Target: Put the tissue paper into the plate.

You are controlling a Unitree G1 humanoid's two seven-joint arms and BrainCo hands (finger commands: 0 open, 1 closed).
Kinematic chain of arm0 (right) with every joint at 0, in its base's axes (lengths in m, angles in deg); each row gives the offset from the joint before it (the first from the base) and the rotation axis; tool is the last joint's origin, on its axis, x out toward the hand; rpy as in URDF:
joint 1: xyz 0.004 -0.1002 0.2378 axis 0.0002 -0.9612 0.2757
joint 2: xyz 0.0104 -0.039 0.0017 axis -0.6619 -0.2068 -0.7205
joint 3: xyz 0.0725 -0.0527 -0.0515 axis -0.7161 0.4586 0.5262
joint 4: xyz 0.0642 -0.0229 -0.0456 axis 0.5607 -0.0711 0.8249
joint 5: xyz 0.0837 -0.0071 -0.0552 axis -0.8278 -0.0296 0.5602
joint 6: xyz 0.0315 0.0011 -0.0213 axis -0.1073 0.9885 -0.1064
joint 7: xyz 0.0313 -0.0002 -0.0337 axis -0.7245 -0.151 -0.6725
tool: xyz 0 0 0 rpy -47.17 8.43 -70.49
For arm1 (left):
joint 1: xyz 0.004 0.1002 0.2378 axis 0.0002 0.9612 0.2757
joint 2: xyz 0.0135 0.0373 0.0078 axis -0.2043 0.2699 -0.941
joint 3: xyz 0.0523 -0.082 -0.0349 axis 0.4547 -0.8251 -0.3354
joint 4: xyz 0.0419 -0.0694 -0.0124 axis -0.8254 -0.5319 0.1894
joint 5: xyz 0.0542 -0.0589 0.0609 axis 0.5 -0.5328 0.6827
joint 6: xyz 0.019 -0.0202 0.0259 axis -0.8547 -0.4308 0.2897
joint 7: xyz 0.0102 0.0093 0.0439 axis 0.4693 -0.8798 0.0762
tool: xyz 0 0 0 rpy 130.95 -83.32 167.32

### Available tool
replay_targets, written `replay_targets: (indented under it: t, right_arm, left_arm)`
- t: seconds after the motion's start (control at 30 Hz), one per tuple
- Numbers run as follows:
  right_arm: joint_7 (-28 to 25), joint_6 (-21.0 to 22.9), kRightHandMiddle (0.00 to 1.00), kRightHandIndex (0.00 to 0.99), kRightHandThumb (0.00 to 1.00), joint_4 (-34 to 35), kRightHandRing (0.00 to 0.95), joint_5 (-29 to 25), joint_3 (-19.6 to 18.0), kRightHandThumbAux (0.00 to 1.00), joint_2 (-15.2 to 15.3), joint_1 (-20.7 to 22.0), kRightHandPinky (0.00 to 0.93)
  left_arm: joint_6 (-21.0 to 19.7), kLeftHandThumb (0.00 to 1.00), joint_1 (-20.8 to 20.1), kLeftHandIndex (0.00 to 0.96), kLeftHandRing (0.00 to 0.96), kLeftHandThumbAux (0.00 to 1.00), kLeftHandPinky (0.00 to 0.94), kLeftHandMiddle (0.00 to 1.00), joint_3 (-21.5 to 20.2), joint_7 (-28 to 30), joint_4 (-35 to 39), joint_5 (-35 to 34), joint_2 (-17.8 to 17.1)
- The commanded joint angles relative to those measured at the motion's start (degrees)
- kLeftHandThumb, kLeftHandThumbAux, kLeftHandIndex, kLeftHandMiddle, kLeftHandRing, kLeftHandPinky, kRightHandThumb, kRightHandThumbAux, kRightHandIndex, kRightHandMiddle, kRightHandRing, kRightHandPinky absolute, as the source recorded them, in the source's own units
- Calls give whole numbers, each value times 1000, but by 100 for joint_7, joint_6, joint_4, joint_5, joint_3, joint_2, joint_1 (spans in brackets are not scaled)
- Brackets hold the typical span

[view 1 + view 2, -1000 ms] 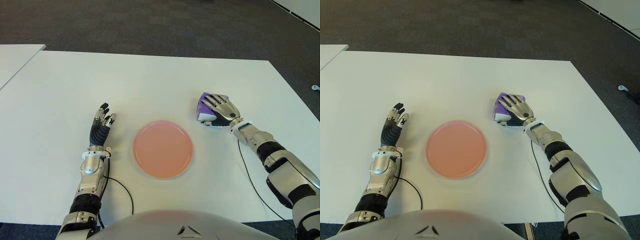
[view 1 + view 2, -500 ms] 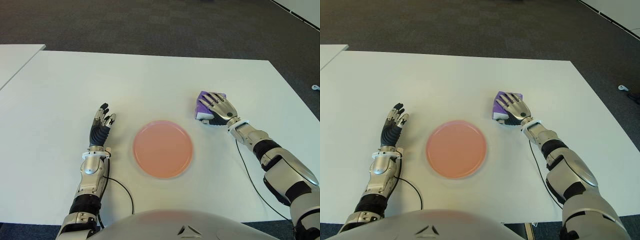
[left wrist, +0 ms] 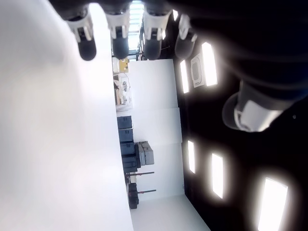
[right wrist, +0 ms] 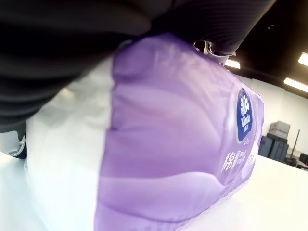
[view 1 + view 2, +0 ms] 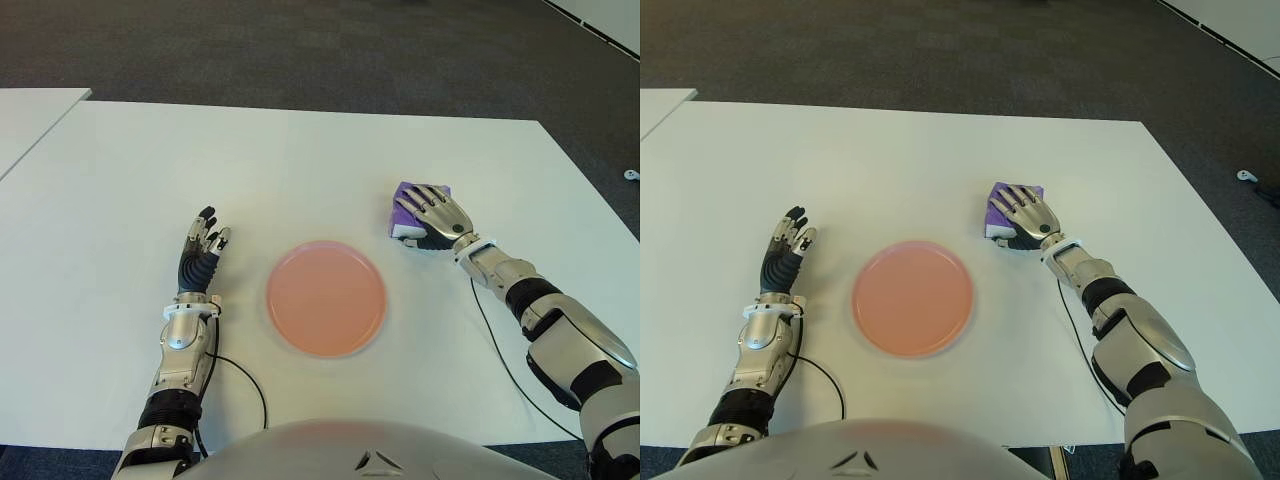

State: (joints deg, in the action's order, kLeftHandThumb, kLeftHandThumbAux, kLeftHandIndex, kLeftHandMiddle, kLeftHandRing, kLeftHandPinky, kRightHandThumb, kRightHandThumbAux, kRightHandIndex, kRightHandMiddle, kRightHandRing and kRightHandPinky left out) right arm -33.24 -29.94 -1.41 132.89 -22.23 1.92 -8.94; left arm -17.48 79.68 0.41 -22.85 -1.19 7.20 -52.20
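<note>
Tissue pack (image 5: 408, 206): on the table (image 5: 300, 160), right of the plate (image 5: 326, 297), apart from it; not yet moved.
Right hand (image 5: 437, 218): laid over the pack, fingers draped on top; firm grasp cannot be told.
Left hand (image 5: 202, 250): left of the plate, fingers straight, empty.
Plate: empty.
Right wrist view only: pack's purple wrap, white end, printed logo (image 4: 244, 122).

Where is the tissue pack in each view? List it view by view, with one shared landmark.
Left eye: tissue pack under the right hand, right of the plate.
Right eye: same, at.
Left wrist: not in it.
Right wrist: fills the picture.
Landmark: the plate.
</note>
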Motion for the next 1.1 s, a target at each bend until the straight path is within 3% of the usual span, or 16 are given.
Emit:
replay_targets:
  t: [0.03, 0.07, 0.1, 0.13, 0.17, 0.3, 0.4, 1.1]
  right_arm:
    - [-971, -197, 89, 45, 518, -374, 96, 122, 261, 481, -282, -750, 154]
    - [-996, -237, 130, 74, 553, -419, 135, -2, 173, 479, -319, -761, 194]
    - [-1008, -266, 268, 188, 600, -450, 264, -86, 115, 474, -343, -769, 307]
    - [-984, -294, 318, 230, 618, -497, 311, -160, 60, 473, -375, -772, 348]
    - [-969, -311, 429, 302, 654, -529, 421, -206, 24, 554, -396, -773, 447]
    - [-528, -279, 639, 407, 706, -695, 637, -100, 98, 673, -480, -754, 669]
    - [-115, -247, 720, 428, 712, -752, 717, 48, 195, 699, -495, -752, 748]
    - [1732, 89, 870, 439, 718, -979, 859, 457, 683, 717, -615, -654, 861]
  left_arm:
    - [-196, 0, 156, 0, 0, 480, 0, 0, -34, -19, -128, -40, 39]
    - [-220, 0, 156, 0, 0, 481, 0, 0, -36, -11, -114, -58, 44]
    - [-235, 0, 157, 0, 0, 484, 0, 0, -37, -6, -104, -69, 46]
    - [-245, 0, 159, 0, 0, 484, 0, 0, -39, -7, -94, -76, 49]
    - [-251, 0, 160, 0, 0, 486, 0, 0, -40, -8, -87, -81, 52]
    - [-266, 0, 159, 0, 0, 491, 0, 0, -43, -46, -62, -76, 60]
    - [-284, 0, 156, 0, 0, 492, 0, 0, -48, -59, -54, -71, 66]
    - [-268, 0, 128, 0, 0, 497, 0, 0, -41, -10, -98, -80, 73]
